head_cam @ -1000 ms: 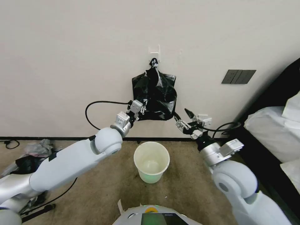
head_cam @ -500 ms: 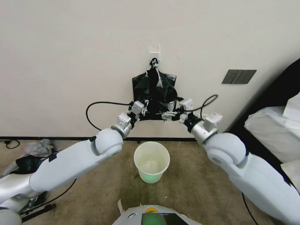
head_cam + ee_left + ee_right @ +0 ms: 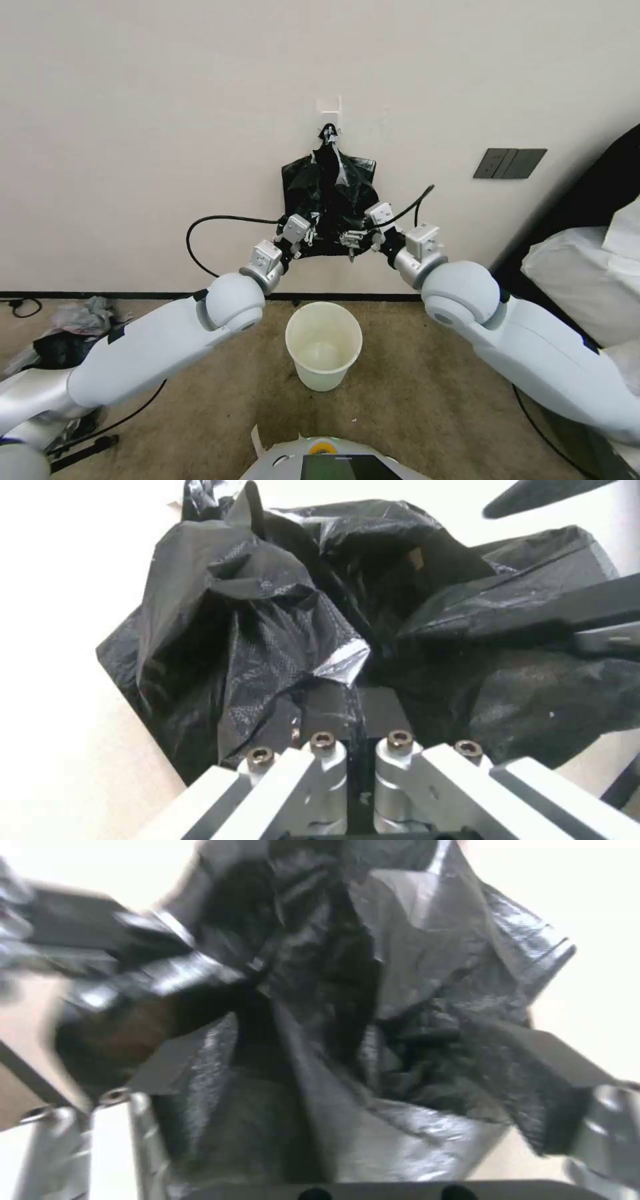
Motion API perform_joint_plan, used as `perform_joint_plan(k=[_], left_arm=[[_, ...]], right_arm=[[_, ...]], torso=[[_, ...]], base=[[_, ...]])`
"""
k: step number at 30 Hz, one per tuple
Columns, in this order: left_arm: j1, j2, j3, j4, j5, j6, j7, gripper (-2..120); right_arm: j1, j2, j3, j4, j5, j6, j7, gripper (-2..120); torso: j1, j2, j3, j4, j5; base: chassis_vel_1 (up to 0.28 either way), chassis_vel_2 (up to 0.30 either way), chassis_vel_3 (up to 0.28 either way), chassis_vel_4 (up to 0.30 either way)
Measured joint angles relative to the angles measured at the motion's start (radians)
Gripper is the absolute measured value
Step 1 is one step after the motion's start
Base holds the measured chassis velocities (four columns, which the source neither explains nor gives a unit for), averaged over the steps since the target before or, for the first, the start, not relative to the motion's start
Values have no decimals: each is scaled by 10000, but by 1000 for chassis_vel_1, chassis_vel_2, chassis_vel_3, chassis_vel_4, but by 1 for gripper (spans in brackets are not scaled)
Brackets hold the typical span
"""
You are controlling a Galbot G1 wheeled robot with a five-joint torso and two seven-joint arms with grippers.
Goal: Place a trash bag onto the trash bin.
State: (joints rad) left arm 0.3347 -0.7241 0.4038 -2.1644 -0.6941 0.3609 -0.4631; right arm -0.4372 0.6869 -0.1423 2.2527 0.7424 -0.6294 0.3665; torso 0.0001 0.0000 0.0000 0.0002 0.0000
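- A bundle of black bags [image 3: 328,200] hangs on the wall from a small white hook [image 3: 330,107], its knotted top caught at the hook and its body spreading out flat against the wall below.
- The left gripper [image 3: 301,241] is raised to the lower left corner of that bundle. In the left wrist view its fingers [image 3: 333,705] are pressed close together with a fold of glossy black film, the trash bag [image 3: 267,640], pinched between them.
- The right gripper [image 3: 351,241] is up at the lower edge of the bundle, just right of the left one, the two nearly meeting under the black plastic.
- In the right wrist view the right gripper's fingers [image 3: 540,1080] stand wide apart, with crumpled black plastic lying between them; I cannot tell whether they touch it.
- The trash bin [image 3: 324,345] stands upright on the tan carpet, directly beneath the hanging bags and between the two forearms, with nothing in it and no bag over its rim.
- A heap of grey and black litter [image 3: 63,330] lies on the floor at the far left by the wall.
- A dark switch plate [image 3: 509,163] sits on the wall to the right, and white bedding [image 3: 587,273] shows at the right edge.
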Motion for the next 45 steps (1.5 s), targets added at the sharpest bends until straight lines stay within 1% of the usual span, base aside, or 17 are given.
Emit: perform_joint_plan(k=[5, 9, 12, 16, 18, 20, 21, 24, 27, 28, 30, 31, 34, 35, 38, 42, 45], left_arm=[[-121, 21, 42, -63, -44, 2, 8, 0], [-160, 22, 48, -88, -65, 2, 10, 0], [-141, 59, 12, -187, -96, 2, 15, 0], [-88, 119, -26, -244, -117, 2, 16, 0], [15, 191, -140, -316, -164, 2, 16, 0], [23, 193, -148, -319, -167, 2, 16, 0], [182, 221, -291, -336, -187, 1, 18, 0], [374, 231, -476, -342, -206, -2, 19, 0], [940, 290, -961, -429, -263, -50, 26, 0], [940, 290, -961, -429, -263, -50, 26, 0], [1479, 350, -1392, -507, -313, -197, 33, 0], [1479, 350, -1392, -507, -313, -197, 33, 0], [2099, 411, -1799, -631, -404, -554, 23, 0], [2099, 411, -1799, -631, -404, -554, 23, 0], [2675, 441, -2320, -810, -476, -767, 14, 0], [3204, 462, -2807, -1033, -515, -797, 12, 0], [4113, 550, -3696, -1438, -513, -803, 63, 0]], right_arm=[[545, -515, -595, -62, -658, -660, -377, 62], [669, -695, -810, -56, -541, -797, -455, 52], [885, -777, -1047, -126, -505, -814, -465, 37], [991, -780, -1133, -201, -551, -814, -465, 28], [1010, -773, -1146, -265, -718, -807, -468, 14], [1001, -768, -1135, -267, -738, -805, -470, 14], [795, -722, -886, -267, -853, -734, -497, 3], [420, -680, -496, -198, -844, -516, -536, 0], [-813, -587, 717, 30, -224, 291, -542, 0], [-813, -587, 717, 30, -224, 291, -542, 0], [-1880, -456, 1624, 210, 505, 1328, -573, 0], [-1880, -456, 1624, 210, 505, 1328, -573, 0], [-2746, 111, 2625, 431, 1754, 2451, -503, 0], [-2746, 111, 2625, 431, 1754, 2451, -503, 0], [-3344, 789, 3504, 625, 3055, 2986, -416, 0], [-3906, 1154, 3991, 793, 3421, 3096, -431, 0], [-5110, 1594, 4784, 1252, 3572, 3162, -602, 0]], torso=[[0, 0, 0, -3, 0], [0, 0, 0, -4, 1], [-1, 0, 0, -3, 1], [-1, 0, 0, -1, -1], [-1, 0, 0, -2, 0], [-2, 0, 0, -2, 0], [-1, 0, 0, -1, 0], [-1, 0, 0, -1, -1], [-1, 0, 0, -3, -1], [-1, 0, 0, -3, -1], [-2, 0, -1, -5, 2], [-2, 0, -1, -5, 2], [-2, 0, -1, -1, 0], [-2, 0, -1, -1, 0], [-1, 0, -1, -1, -1], [-2, 0, -1, -1, 0], [-2, 0, -2, -1, -1]], base=[[0, 0, 0, 0], [0, 0, 0, 0], [0, 0, 0, 0], [0, 0, 0, 0], [0, 0, 0, 0], [0, 0, 0, 0], [0, 0, 0, 0], [0, 0, 0, 0], [0, 0, 0, 0], [0, 0, 0, 0], [0, 0, 0, 0], [0, 0, 0, 0], [0, 0, 0, 0], [0, 0, 0, 0], [0, 0, 0, 0], [0, 0, 0, 0], [0, 0, 0, 0]])
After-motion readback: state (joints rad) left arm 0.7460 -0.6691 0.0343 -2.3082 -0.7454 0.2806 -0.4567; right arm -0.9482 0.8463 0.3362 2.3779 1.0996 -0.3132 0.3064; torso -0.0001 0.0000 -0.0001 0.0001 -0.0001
